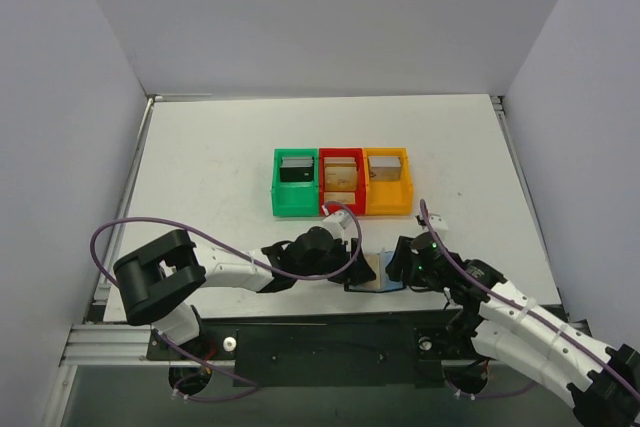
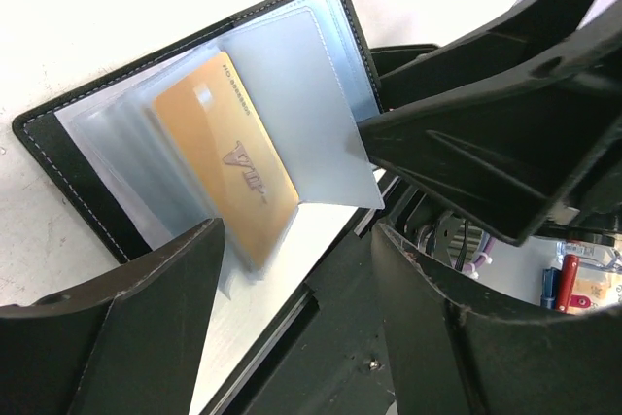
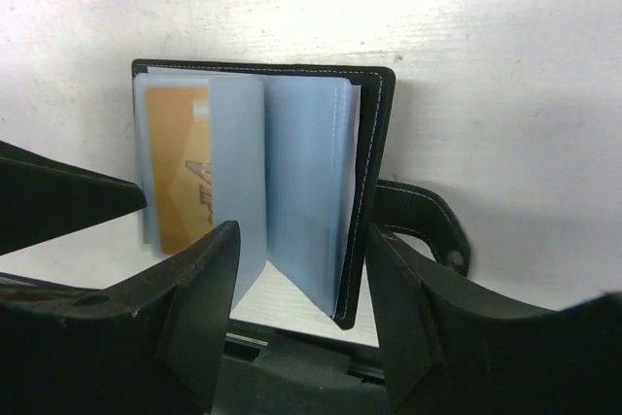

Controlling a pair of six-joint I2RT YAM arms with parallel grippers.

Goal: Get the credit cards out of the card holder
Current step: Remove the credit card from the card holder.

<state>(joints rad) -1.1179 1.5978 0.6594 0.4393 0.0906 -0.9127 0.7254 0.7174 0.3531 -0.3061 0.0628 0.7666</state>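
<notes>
The card holder (image 1: 372, 273) lies open at the table's near edge between my two grippers. In the left wrist view its black cover (image 2: 58, 157) carries clear pale sleeves, and a gold credit card (image 2: 228, 157) sits in one of them. My left gripper (image 1: 348, 259) is open, its jaws either side of the card's lower end (image 2: 296, 337). My right gripper (image 1: 400, 269) is open and straddles the holder's raised right panel (image 3: 374, 191) and several sleeves (image 3: 301, 318). The gold card (image 3: 175, 172) also shows in the right wrist view. The black side tab (image 3: 428, 221) sticks out to the right.
Green (image 1: 296, 185), red (image 1: 342, 182) and orange (image 1: 388, 181) bins stand in a row mid-table, each with cards inside. The black mounting rail (image 1: 330, 347) runs just below the holder. White walls enclose the table on three sides.
</notes>
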